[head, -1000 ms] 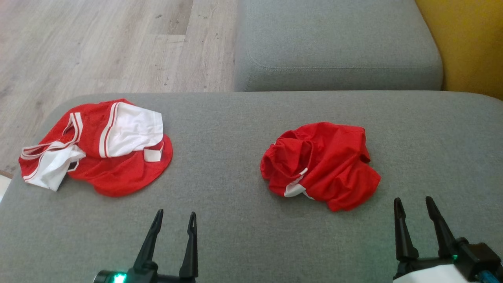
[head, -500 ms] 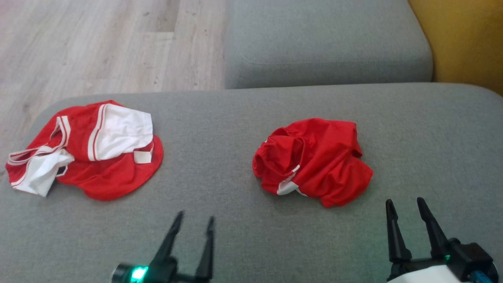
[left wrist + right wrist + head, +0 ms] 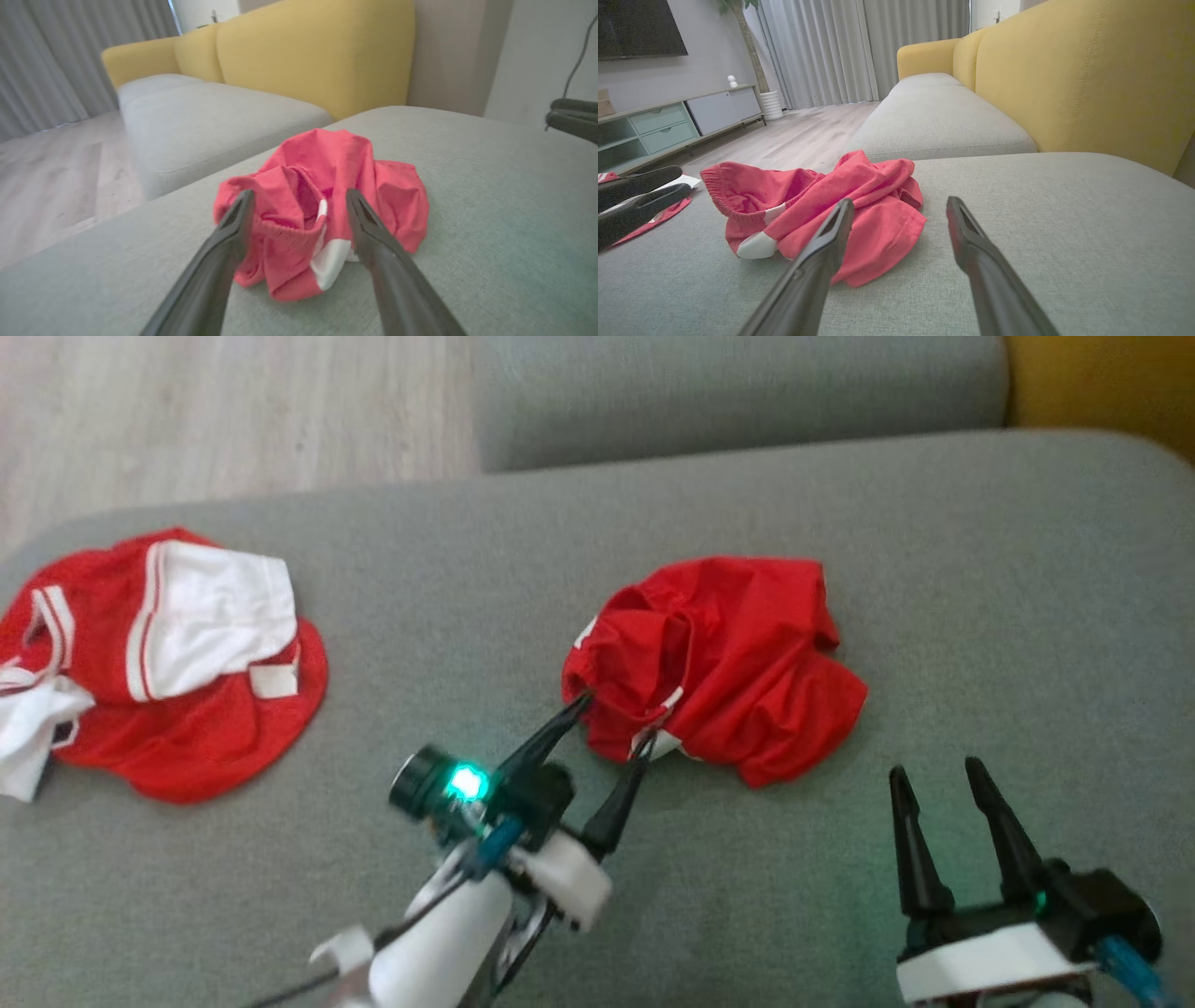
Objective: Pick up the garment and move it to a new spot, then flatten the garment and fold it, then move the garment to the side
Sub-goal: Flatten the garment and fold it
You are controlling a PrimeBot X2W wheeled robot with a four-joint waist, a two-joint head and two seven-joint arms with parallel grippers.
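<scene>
The garment (image 3: pixel 719 663) is a crumpled red heap with a small white patch, lying mid-cushion on the grey sofa seat (image 3: pixel 980 569). My left gripper (image 3: pixel 613 726) is open at the heap's near left edge, its fingertips straddling the elastic hem. The left wrist view shows the garment (image 3: pixel 327 158) bunched between and beyond that left gripper (image 3: pixel 299 196). My right gripper (image 3: pixel 936 770) stands open and empty, a short way off the heap's near right side. In the right wrist view the garment (image 3: pixel 859 186) lies ahead and left of the right gripper (image 3: pixel 901 201).
A second red-and-white garment (image 3: pixel 168 663) lies spread at the seat's left end. Behind the seat is another grey cushion (image 3: pixel 728 392), with the yellow backrest (image 3: pixel 1102 373) at the right. Wooden floor (image 3: pixel 233 411) lies beyond the seat's far left edge.
My left arm has reached forward and right, bringing its open gripper to the red heap's near edge. The head camera has shifted too. The right gripper has stayed about where it was.
</scene>
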